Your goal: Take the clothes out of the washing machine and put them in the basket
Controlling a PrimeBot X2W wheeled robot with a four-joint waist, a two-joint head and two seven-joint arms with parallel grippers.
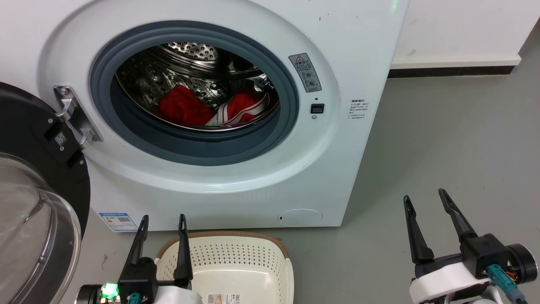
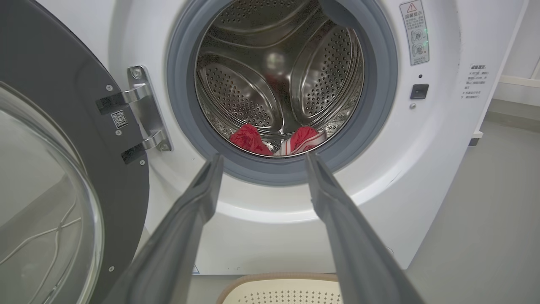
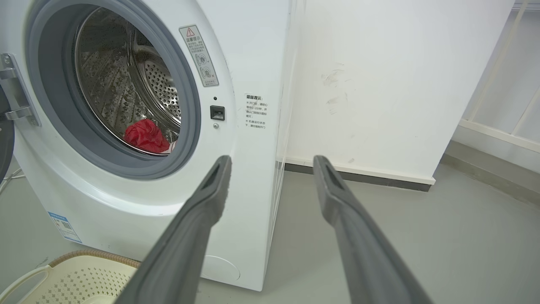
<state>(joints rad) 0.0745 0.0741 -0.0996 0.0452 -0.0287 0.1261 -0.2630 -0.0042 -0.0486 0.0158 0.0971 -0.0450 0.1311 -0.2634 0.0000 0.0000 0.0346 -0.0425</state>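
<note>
The white washing machine [image 1: 236, 177] stands with its door swung open to the left. In its steel drum lie the clothes: a plain red garment [image 1: 183, 107] on the left and a red one with white stripes [image 1: 242, 109] on the right, also seen as the plain red garment [image 2: 249, 139] and the striped garment [image 2: 304, 138]. The cream basket [image 1: 236, 261] sits on the floor in front of the machine. My left gripper [image 1: 163, 223] is open at the basket's left rim. My right gripper [image 1: 424, 199] is open over bare floor, right of the machine. Neither holds anything.
The black-framed glass door [image 1: 29, 202] juts out at the left, close beside my left arm. Grey floor [image 1: 443, 139] stretches right of the machine up to a white wall with a dark skirting [image 1: 451, 69].
</note>
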